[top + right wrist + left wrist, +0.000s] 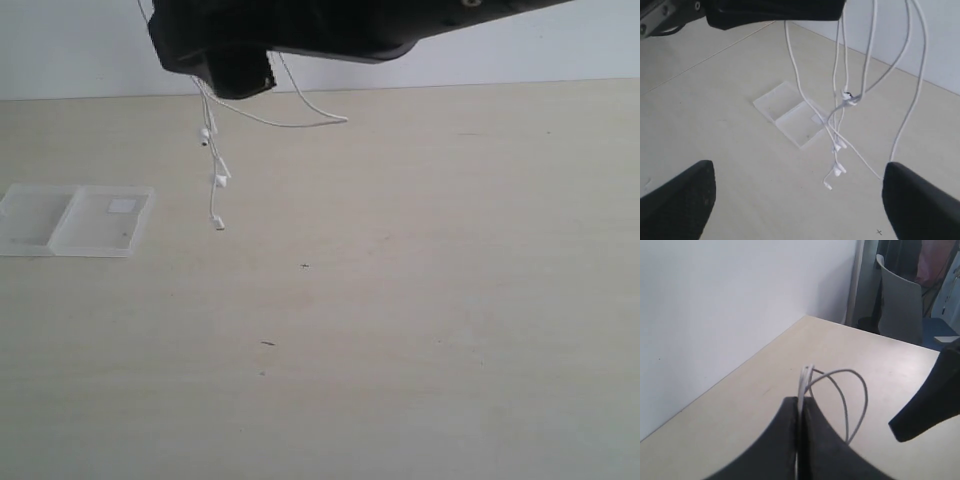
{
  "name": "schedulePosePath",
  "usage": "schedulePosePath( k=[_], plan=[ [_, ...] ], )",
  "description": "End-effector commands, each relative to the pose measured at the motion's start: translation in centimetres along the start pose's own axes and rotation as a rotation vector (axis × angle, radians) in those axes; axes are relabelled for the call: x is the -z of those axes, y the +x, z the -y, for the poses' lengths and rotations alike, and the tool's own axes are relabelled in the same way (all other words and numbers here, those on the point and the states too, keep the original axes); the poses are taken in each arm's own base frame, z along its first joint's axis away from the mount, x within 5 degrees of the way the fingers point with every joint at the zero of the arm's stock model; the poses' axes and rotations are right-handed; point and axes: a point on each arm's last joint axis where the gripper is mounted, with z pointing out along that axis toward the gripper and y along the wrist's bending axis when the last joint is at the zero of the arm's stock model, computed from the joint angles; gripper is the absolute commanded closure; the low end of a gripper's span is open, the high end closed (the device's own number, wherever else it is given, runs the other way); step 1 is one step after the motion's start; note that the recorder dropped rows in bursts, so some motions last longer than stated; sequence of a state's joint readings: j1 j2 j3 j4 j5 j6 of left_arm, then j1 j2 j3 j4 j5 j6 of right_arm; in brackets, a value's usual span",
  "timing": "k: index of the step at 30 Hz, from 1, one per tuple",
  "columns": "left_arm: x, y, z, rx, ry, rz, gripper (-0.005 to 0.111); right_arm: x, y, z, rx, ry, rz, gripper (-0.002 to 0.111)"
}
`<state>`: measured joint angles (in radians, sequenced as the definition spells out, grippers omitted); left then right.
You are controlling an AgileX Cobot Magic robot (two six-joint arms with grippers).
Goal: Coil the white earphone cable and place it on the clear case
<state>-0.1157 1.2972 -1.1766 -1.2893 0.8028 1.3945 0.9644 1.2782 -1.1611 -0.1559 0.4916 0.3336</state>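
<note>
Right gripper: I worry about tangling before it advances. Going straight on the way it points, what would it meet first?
Probably the hanging strands of the white earphone cable, dangling just ahead of the right gripper, whose jaws stand open. The clear case lies beyond on the table. Depth is uncertain.

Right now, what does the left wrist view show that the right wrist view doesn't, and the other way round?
Only the left wrist view: the left pincer shut on the white earphone cable, a loop rising above its fingers, and a chair beyond the table. Only the right wrist view: the clear case flat on the table, the dangling earbuds, and the open, empty right pincer. Both: the cable and the table.
</note>
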Motion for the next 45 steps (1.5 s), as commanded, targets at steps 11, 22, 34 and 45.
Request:
schedulePosePath(
  k=[11,22,34,45],
  plan=[
    [0.3,-0.5,0.1,0.009,-0.005,0.016,0.107,-1.8,1.1,0.4,-0.072,0.050,-0.084,0.026],
    [0.3,-0.5,0.1,0.015,-0.005,0.016,0.107,-3.6,0.4,0.8,0.074,0.107,0.022,0.026],
    [0.3,-0.4,0.2,0.019,0.007,0.014,0.107,-4.6,0.6,2.0,0.126,0.242,0.015,0.008],
    [0.3,-0.5,0.2,0.032,0.015,0.024,0.107,-7.2,1.1,1.4,0.167,0.178,0.045,0.005]
  ],
)
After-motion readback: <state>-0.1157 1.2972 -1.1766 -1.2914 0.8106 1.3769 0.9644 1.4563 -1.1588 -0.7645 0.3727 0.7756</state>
